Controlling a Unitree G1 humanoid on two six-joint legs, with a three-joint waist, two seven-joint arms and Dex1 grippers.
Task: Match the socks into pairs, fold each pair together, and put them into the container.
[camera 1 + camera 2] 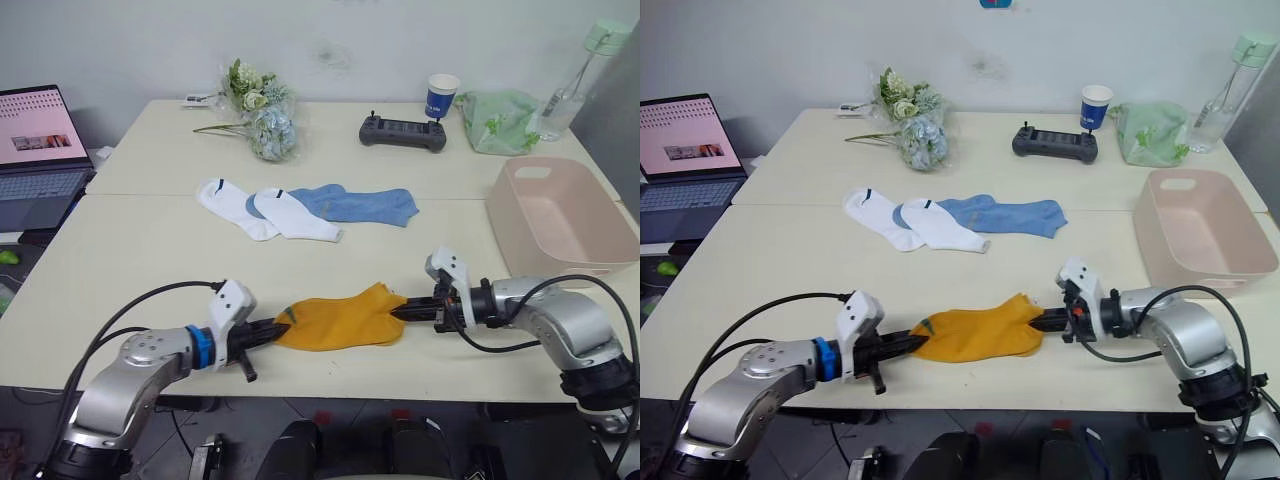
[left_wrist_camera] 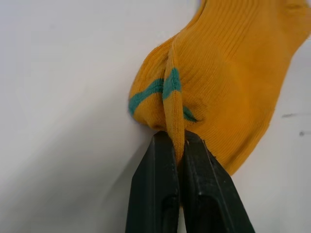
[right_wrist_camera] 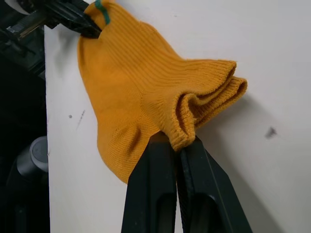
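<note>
A mustard-orange sock pair [image 1: 340, 318] lies stacked near the table's front edge. My left gripper [image 1: 282, 326] is shut on its toe end with the green mark [image 2: 163, 87]. At the other end my right gripper [image 1: 403, 312] is shut on the cuff [image 3: 204, 104]. Further back lie two white socks [image 1: 268, 212], side by side, and the light blue socks [image 1: 355, 204] overlapping to their right. The pale pink container [image 1: 560, 215] stands at the table's right edge, with nothing showing inside.
Along the back of the table: a flower bunch [image 1: 260, 110], a black controller [image 1: 402, 131], a blue-and-white paper cup [image 1: 441, 97], a pale green bag [image 1: 500, 120] and a bottle [image 1: 578, 80]. A laptop [image 1: 38, 150] stands off to the left.
</note>
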